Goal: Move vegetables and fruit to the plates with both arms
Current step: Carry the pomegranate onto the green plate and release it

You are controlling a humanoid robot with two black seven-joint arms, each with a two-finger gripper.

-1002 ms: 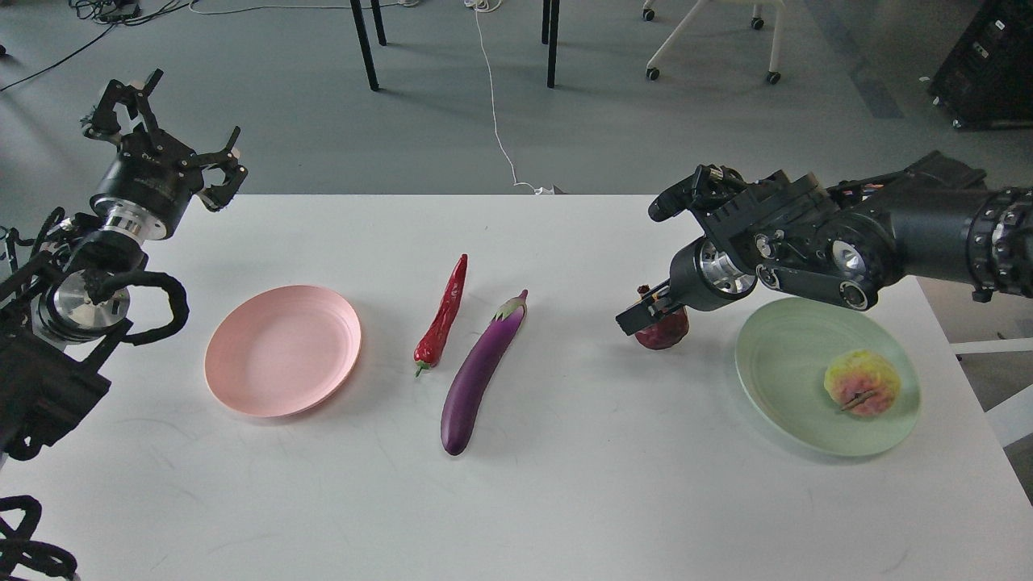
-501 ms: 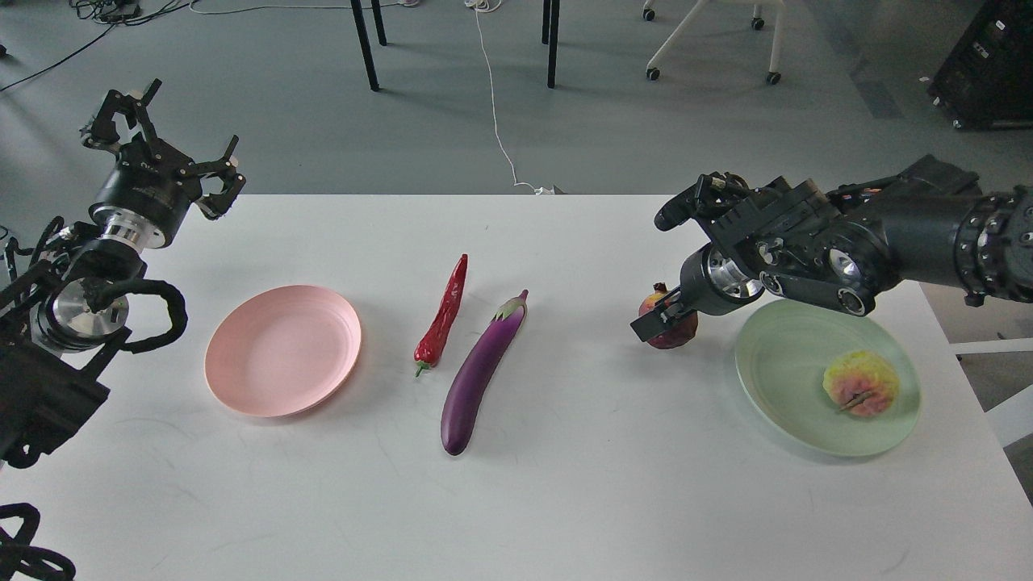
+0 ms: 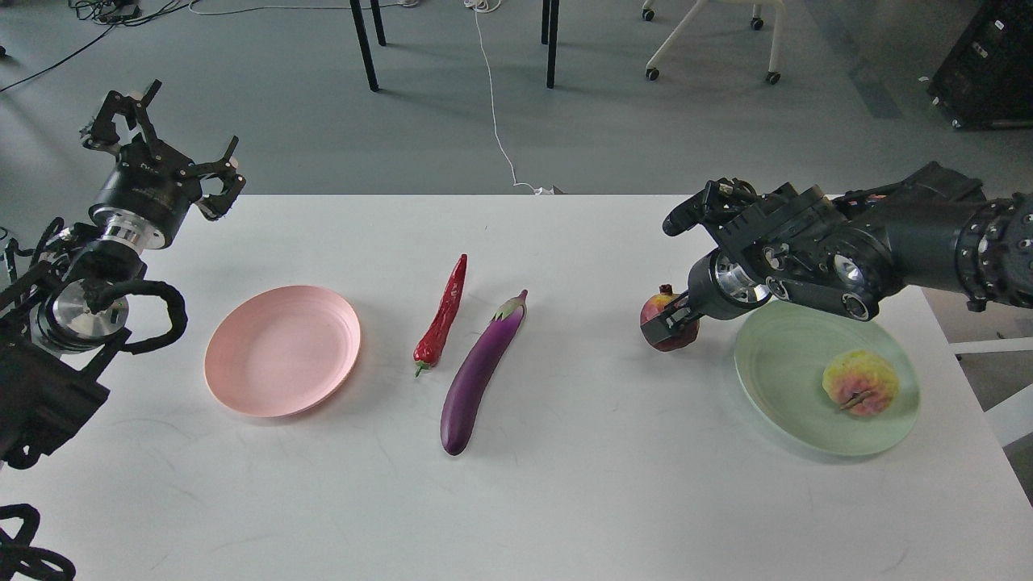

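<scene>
The dark red pomegranate (image 3: 663, 313) sits on the white table (image 3: 565, 484), just left of the mint green plate (image 3: 787, 355). My right gripper (image 3: 668, 320) is low over the pomegranate, with one dark finger across its front; I cannot tell whether it grips. The bumpy yellow-pink fruit (image 3: 861, 382) lies on the green plate. The red chili (image 3: 442, 321) and the purple eggplant (image 3: 483, 371) lie side by side mid-table. The pink plate (image 3: 282, 349) is empty. My left gripper (image 3: 173, 137) is open, raised over the table's far left corner.
Beyond the table's far edge are a grey floor, black table legs (image 3: 365, 44), a white cable (image 3: 496, 121) and a chair base (image 3: 710, 40). A dark cabinet (image 3: 989, 64) stands at the far right.
My right arm has drawn back to the right, so more of the pomegranate shows, and the pomegranate has shifted slightly right. The left arm has barely moved.
</scene>
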